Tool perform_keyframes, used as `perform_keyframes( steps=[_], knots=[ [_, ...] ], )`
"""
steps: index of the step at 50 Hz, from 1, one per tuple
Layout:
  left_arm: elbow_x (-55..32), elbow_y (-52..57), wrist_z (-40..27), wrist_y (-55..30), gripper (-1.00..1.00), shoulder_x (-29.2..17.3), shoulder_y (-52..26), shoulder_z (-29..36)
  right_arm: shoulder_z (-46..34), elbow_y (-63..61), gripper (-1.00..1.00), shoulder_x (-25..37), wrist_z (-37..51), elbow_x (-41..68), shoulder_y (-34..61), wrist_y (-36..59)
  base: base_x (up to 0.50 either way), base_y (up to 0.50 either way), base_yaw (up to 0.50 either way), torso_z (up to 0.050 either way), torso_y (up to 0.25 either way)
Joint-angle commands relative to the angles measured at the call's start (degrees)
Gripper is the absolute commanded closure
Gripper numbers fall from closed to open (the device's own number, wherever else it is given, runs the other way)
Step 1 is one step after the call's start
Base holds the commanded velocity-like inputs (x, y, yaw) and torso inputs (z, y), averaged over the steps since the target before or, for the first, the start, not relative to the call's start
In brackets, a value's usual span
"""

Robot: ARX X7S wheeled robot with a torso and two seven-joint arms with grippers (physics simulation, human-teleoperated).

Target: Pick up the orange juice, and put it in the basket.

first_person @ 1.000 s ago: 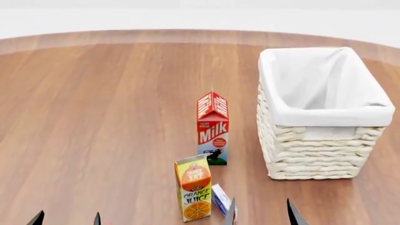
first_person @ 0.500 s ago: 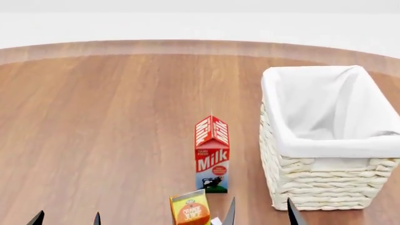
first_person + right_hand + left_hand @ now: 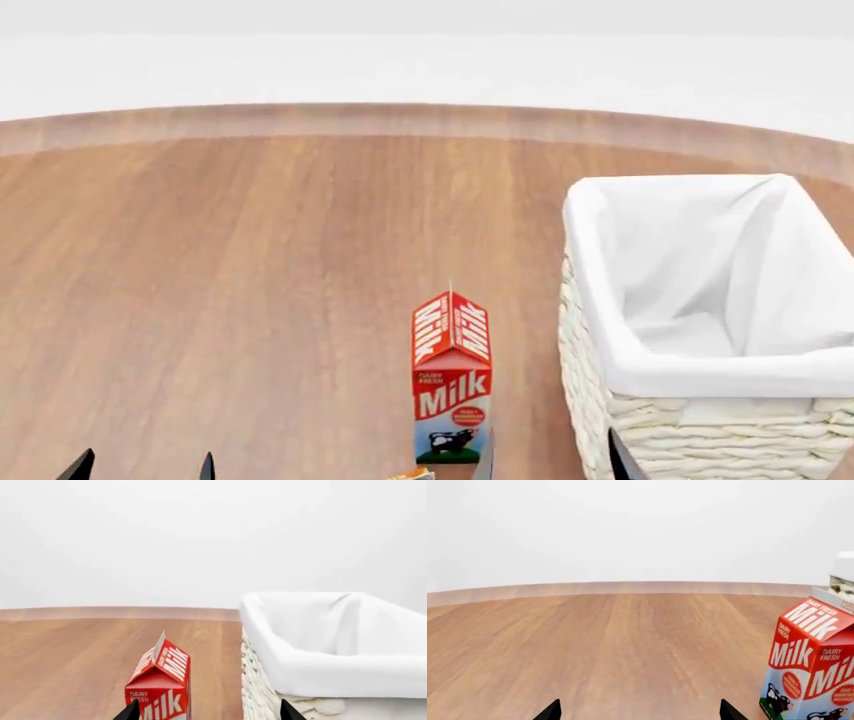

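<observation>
The orange juice carton is almost out of view: only a sliver of its orange and yellow top [image 3: 410, 474] shows at the head view's bottom edge, in front of the milk carton. The cream wicker basket [image 3: 694, 378] with white lining stands at the right; its rim also shows in the right wrist view [image 3: 313, 672]. My left gripper [image 3: 143, 468] is open and empty, left of the cartons. My right gripper [image 3: 551, 460] is open and empty, with its tips framing the gap between milk carton and basket. Both wrist views show open jaws, the left [image 3: 637, 711] and the right [image 3: 208, 711].
A red and white Milk carton [image 3: 451, 390] stands upright just left of the basket, beyond the juice; it shows in the left wrist view [image 3: 810, 670] and the right wrist view [image 3: 160, 685]. The round wooden table [image 3: 240, 280] ends at a curved far edge.
The head view has tilted upward: the table, milk carton and basket slid down the picture, and the orange juice dropped almost out at the bottom edge. Both grippers stay open.
</observation>
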Motion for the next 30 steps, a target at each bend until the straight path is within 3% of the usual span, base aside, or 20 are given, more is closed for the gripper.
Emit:
perform_keyframes(
  steps=[1, 30],
  knots=[
    [-0.31, -0.03, -0.36, 0.09, -1.0, -0.3, -0.02, 0.39, -1.63, -5.29, -1.0, 1.34, 0.34, -0.33, -3.32, 0.3, 0.0, 0.0, 0.0, 0.0, 0.0],
    [-1.01, -0.1, -1.18, 0.31, -1.0, -1.0, -0.18, 1.26, -6.54, -7.91, -1.0, 3.36, 0.11, -2.54, -9.28, -4.54, 0.0, 0.0, 0.0, 0.0, 0.0]
  ],
)
